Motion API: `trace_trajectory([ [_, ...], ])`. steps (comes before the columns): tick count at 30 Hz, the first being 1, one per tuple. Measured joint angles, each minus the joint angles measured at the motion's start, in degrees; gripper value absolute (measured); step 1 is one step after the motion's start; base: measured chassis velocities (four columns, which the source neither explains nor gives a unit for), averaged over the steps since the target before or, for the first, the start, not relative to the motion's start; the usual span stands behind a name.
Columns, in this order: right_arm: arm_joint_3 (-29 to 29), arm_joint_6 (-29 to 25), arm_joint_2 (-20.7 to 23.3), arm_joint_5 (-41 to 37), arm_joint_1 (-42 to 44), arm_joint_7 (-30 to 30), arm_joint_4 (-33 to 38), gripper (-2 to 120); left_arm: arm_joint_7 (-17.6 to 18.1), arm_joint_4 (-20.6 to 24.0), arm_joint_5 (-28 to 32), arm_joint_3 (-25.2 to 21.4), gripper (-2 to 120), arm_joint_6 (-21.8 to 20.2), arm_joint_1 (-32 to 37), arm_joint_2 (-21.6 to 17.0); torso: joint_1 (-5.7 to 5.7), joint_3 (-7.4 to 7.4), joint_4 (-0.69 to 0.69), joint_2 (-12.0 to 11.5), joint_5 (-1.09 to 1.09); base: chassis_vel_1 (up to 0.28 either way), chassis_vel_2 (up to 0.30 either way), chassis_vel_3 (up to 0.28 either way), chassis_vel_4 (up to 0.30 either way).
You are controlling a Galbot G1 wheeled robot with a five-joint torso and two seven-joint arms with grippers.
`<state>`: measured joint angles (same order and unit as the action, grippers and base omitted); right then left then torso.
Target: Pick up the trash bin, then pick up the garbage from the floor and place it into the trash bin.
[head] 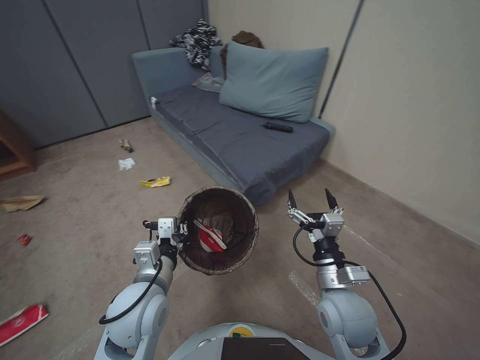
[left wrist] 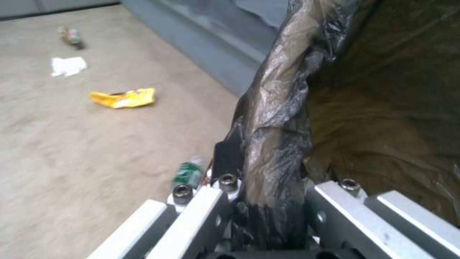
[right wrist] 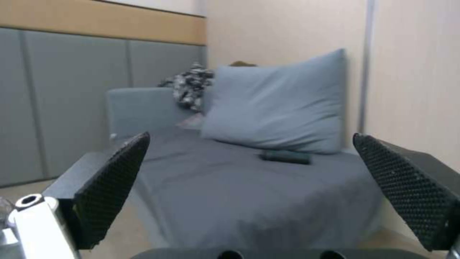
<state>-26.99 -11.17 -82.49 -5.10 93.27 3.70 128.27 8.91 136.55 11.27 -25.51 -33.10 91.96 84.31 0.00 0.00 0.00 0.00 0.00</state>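
Several scraps are left at ten o'clock, so the trash bin (head: pixel 218 230), clamped by the left gripper (left wrist: pixel 268 201), is best kept level while the right gripper (head: pixel 311 201), spread empty, is lowered toward the yellow wrapper (head: pixel 155 182).

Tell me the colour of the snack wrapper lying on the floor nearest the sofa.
Yellow. The snack wrapper shows best in the left wrist view, on the beige floor beside the sofa.

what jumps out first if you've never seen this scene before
The trash bin stands out at the centre, held up off the floor by the left gripper, which is clamped on its bag-lined rim, with a red paper cup already inside. Next is the right gripper, open and empty, raised toward the grey sofa. Litter dots the carpet on the robot's left, the yellow wrapper brightest among it.
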Motion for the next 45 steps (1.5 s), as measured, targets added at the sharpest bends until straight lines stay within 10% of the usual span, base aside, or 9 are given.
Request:
trace_trajectory([
  [45,-0.15,-1.82,-0.27,-0.65,-0.32,-1.86,-0.56,100,-0.30,-0.73,-0.04,0.64,3,2.46,-0.22,0.36,0.00,0.00,-0.03,0.00,0.00,0.109,0.107,0.106,0.107],
])
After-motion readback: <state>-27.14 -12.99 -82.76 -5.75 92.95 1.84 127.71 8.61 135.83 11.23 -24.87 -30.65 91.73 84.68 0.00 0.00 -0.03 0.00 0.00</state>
